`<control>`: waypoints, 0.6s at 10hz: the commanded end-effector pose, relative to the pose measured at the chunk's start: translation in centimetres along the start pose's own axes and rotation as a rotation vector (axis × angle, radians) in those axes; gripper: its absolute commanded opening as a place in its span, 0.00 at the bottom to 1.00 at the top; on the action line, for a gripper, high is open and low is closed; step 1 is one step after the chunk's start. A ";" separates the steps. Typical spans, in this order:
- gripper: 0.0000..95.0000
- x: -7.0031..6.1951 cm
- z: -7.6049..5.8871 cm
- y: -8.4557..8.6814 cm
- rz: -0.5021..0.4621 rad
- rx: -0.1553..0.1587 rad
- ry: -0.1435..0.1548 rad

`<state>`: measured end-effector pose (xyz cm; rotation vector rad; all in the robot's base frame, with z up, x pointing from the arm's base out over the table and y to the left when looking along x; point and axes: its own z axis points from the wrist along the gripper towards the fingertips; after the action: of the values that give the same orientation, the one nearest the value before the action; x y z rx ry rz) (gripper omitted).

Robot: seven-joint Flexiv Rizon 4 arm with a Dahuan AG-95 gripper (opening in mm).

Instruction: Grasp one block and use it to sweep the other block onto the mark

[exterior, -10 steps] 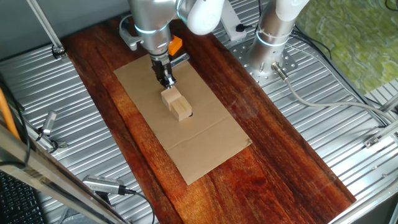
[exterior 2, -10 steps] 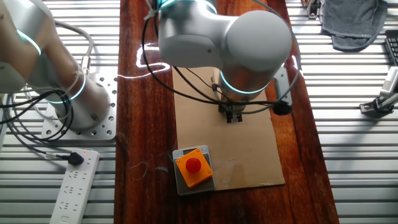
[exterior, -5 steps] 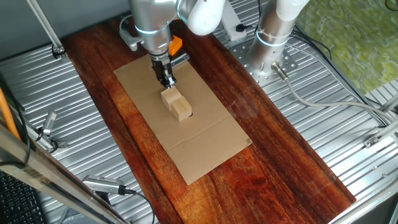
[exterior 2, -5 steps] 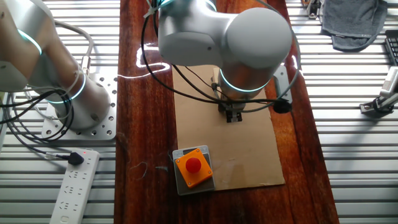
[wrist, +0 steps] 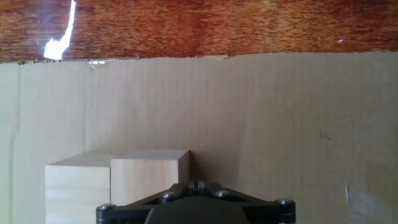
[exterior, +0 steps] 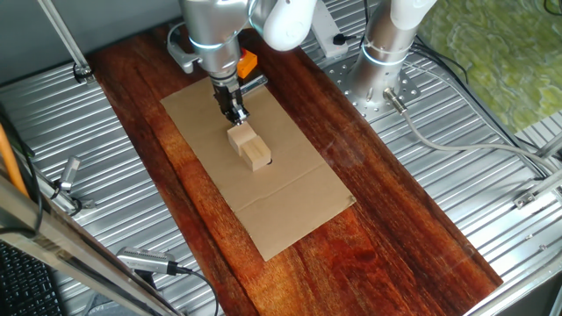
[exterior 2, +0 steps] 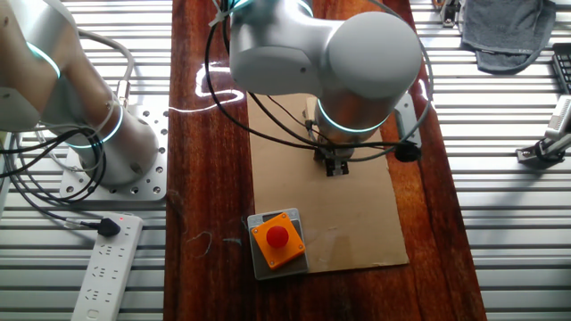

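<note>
Two wooden blocks (exterior: 249, 147) touching, mid cardboard sheet (exterior: 290, 211) on desk (exterior: 395, 211) | tool (exterior: 235, 115) just beyond far block, fingers closed | mark unseen | orange box (exterior 2: 277, 239) near sheet's edge

Cardboard sheet (exterior: 290, 197): flat on the wooden board (exterior: 395, 219).
Orange box (exterior 2: 277, 241): red button, at the sheet's 7 o'clock corner.
Power strip (exterior 2: 107, 267): white, 8 o'clock.
Grey cloth (exterior 2: 508, 31): 1 o'clock.
</note>
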<state>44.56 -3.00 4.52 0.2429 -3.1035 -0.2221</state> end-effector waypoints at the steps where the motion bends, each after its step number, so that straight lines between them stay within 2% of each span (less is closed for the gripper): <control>1: 0.00 0.0 0.1 0.0 -0.030 0.001 -0.001; 6: 0.00 0.0 0.1 0.0 -0.105 -0.001 0.001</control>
<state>44.61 -3.04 4.46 0.4098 -3.0923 -0.2246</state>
